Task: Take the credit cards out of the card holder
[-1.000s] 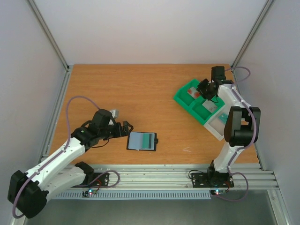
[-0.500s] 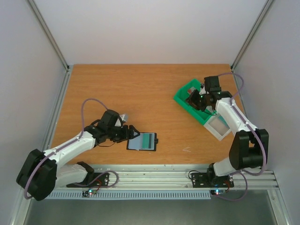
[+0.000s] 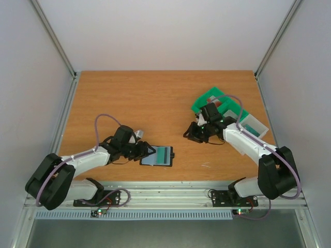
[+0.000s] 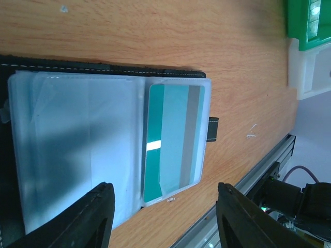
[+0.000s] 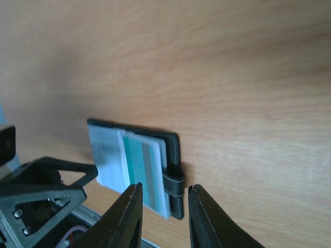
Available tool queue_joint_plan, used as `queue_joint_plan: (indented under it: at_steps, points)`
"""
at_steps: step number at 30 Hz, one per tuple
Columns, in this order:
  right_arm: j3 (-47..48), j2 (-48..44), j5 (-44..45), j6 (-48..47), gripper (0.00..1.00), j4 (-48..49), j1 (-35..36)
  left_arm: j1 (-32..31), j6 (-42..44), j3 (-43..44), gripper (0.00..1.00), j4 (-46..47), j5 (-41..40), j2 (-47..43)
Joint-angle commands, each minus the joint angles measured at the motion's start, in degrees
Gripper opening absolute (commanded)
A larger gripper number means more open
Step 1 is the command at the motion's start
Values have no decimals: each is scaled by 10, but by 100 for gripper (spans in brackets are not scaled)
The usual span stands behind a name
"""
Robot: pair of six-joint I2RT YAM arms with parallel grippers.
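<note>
The card holder [image 3: 155, 156] lies open on the table near the front edge, black outside with pale blue sleeves. A teal-green credit card [image 3: 165, 154] sits in its right sleeve, and in the left wrist view the same card [image 4: 173, 142] shows through clear plastic. My left gripper [image 3: 149, 151] is at the holder's left side, open, its jaws [image 4: 165, 217] straddling the holder's [image 4: 77, 150] near edge without holding anything. My right gripper [image 3: 192, 135] hovers to the holder's right, apart from it, its narrowly open jaws [image 5: 164, 214] aimed at the strap side of the holder [image 5: 173, 170] and empty.
A green compartmented tray [image 3: 199, 106] with a white section [image 3: 257, 125] stands at the right rear, a pale card with a red mark [image 3: 212, 98] in one compartment. The aluminium rail [image 3: 170, 192] runs along the table's front edge just below the holder.
My left gripper slid right up to the holder and its jaws narrowed. My right arm swung away from the green tray, down and left toward the holder.
</note>
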Motion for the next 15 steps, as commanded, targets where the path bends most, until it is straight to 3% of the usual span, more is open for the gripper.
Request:
queue_joint_plan:
  at_steps: [1, 15]
  points:
    - [-19, 16, -12, 17, 27, 60, 41, -2, -11, -16, 54, 78, 14, 13]
    - [-14, 126, -15, 30, 27, 125, 133, -3, -57, -40, 47, 200, 29, 92]
